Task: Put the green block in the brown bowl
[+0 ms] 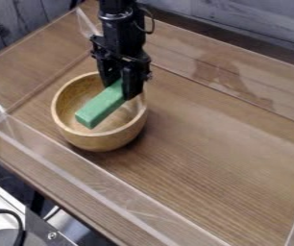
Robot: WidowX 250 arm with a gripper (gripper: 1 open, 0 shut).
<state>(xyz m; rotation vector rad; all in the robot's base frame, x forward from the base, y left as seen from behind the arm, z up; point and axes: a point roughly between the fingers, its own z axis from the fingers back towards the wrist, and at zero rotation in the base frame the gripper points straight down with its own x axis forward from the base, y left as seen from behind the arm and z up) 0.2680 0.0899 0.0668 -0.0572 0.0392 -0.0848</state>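
The green block (pixel 101 105) slants down into the brown bowl (pixel 73 133), its lower end resting inside near the bowl's bottom. Its upper end sits between the fingers of my black gripper (pixel 121 89), which points straight down over the bowl's far rim and is shut on the block. The gripper's fingers hide the block's top end.
The bowl stands on a wooden table (pixel 214 144) framed by a low clear wall (pixel 60 178) along the front and left edges. Bare wood stretches to the right of the bowl. A dark cable (pixel 2 223) lies below the table at the bottom left.
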